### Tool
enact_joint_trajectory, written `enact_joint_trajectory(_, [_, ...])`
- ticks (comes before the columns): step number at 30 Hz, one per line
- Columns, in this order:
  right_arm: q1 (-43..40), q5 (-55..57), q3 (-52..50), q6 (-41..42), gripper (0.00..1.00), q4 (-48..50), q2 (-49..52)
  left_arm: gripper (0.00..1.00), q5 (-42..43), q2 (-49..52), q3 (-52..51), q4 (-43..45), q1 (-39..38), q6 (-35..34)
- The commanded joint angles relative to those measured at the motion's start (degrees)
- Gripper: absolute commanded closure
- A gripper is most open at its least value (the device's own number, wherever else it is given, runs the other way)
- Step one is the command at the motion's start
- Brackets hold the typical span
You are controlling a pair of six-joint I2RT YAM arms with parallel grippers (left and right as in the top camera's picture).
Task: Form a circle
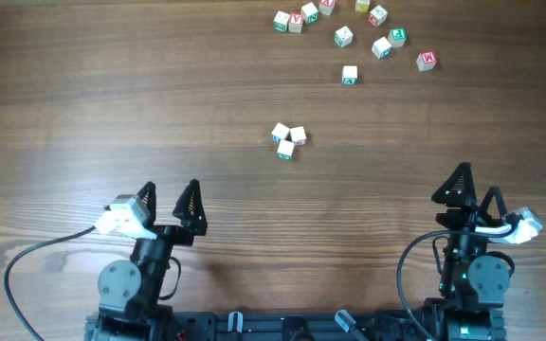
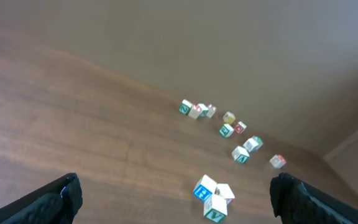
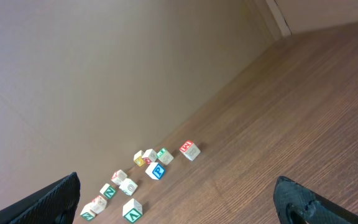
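Overhead, left claw [image 1: 171, 187], right claw [image 1: 476, 180] agape (arms folded)

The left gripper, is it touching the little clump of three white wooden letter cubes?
Apart. The overhead view shows bare wooden table between the open left gripper and the clump of three white wooden letter cubes.

The left arm [image 1: 133, 277] is kept low at the near left, the right arm [image 1: 479, 275] at the near right. The left gripper [image 1: 171, 187] and the right gripper [image 1: 476, 183] are held wide apart, pointed toward the far side.
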Motion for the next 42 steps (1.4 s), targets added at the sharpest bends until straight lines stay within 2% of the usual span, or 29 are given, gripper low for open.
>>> enact_joint_trajectory(1, [-0.2,-0.9,-0.1,-0.7,0.00,0.3,-0.6,0.00,0.0,-0.6,-0.4,1.1,-0.2,4.7])
enact_joint_trajectory(8, [-0.2,-0.9,-0.1,-0.7,0.00,0.3,-0.6,0.00,-2.6,-0.6,-3.7,2.1,-0.3,5.1])
enact_joint_trajectory(14, [-0.2,-0.9,-0.1,-0.7,0.00,0.3,-0.6,0.00,-3.9,-0.6,-6.7,7.8,-0.3,5.1])
enact_joint_trajectory(34, [-0.2,-0.9,-0.1,-0.8,0.00,0.3,-0.6,0.00,-5.4,-0.6,-6.7,6.1,-0.3,5.1])
enact_joint_trajectory(42, [-0.2,-0.9,-0.1,-0.8,0.00,0.3,-0.6,0.00,-5.4,-0.6,-6.7,6.1,2.1,5.1])
